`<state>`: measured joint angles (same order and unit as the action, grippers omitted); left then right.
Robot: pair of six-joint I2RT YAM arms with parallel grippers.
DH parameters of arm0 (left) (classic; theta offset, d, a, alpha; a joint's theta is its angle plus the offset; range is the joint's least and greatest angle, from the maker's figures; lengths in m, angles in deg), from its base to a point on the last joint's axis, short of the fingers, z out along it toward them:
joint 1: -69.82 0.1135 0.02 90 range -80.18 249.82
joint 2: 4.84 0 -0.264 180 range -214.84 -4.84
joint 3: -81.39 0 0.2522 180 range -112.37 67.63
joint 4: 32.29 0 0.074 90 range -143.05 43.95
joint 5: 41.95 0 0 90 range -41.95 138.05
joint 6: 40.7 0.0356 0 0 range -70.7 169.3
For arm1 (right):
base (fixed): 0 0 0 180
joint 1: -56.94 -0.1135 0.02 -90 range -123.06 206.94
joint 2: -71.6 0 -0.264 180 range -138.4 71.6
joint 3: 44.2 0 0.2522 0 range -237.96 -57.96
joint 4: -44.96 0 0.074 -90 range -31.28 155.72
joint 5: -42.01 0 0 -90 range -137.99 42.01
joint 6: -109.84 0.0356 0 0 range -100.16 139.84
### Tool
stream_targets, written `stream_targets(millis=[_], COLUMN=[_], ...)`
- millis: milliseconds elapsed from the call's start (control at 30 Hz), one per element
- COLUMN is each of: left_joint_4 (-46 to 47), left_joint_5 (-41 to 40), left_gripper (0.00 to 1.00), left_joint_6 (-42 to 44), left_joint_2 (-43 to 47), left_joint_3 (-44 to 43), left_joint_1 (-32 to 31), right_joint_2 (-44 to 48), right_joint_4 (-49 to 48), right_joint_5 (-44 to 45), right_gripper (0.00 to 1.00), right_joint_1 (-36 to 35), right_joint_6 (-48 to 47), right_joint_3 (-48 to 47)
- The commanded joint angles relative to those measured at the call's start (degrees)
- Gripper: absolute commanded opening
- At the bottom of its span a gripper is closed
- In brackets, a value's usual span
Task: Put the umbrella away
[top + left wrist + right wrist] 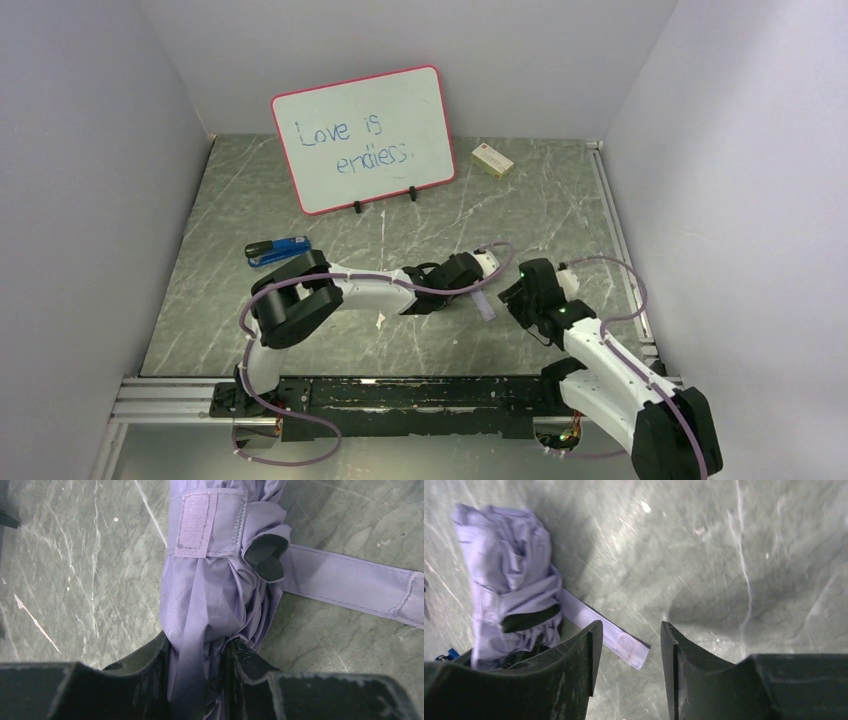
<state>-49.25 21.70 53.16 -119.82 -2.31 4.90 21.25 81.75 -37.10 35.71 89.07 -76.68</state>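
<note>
On the bench point(560, 220), we find the umbrella point(210, 595) bunched mid-surface, the left pincer point(197, 652) clenched on its fabric. The right pincer point(630, 630) stands released, empty, over the loose strap point(594, 620). We judge that a missed strap pickup would let the folds spring open

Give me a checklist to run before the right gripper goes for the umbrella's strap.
1. Hold on the umbrella: ok, the left gripper is clamped on the bunched fabric.
2. Canopy gathered: ok, though the folds look loose.
3. The strap free to take: ok, it lies unfastened on the table.
4. The right gripper ready: ok, open and empty.
5. Alignment: ok, the strap's end shows between the right gripper's fingers. Its height above the strap: cannot tell.
6. The Velcro patch reachable: ok, exposed on the bundle.
</note>
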Motion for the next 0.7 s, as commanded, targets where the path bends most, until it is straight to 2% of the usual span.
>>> stream_targets(millis=[0, 133, 233, 300, 400, 467, 667], left_joint_4=[-12.9, -12.4, -12.4, -12.3, -12.2, -12.1, -10.8], left_joint_5=[-1.0, -0.3, 0.0, 0.3, 0.8, 1.4, 1.3], left_gripper=[0.05, 0.05, 0.05, 0.05, 0.05, 0.05, 0.05], left_joint_6=[0.9, 1.8, 2.8, 3.3, 4.3, 5.5, 12.2], left_joint_2=[-6.8, -6.5, -6.3, -6.2, -6.1, -6.1, -6.5], left_joint_3=[4.7, 5.0, 4.9, 4.8, 4.5, 4.2, 3.9], left_joint_1=[1.3, 1.2, 1.2, 1.2, 1.2, 1.2, 1.2], right_joint_2=[2.7, 2.7, -3.3, -9.1, -19.2, -26.2, -44.3], right_joint_4=[-0.7, -3.7, -7.4, -11.0, -20.1, -26.6, -27.8], right_joint_5=[6.2, 9.9, 8.7, 3.4, -9.0, -18.2, -34.7], right_gripper=[0.5, 0.49, 0.5, 0.51, 0.53, 0.54, 0.57], right_joint_1=[2.5, 7.2, 13.3, 18.7, 24.8, 26.1, 26.5], right_joint_6=[-10.9, -18.2, -23.8, -26.3, -31.0, -36.9, -49.9], right_joint_3=[-5.3, -10.6, -16.0, -19.5, -23.7, -28.9, -43.3])
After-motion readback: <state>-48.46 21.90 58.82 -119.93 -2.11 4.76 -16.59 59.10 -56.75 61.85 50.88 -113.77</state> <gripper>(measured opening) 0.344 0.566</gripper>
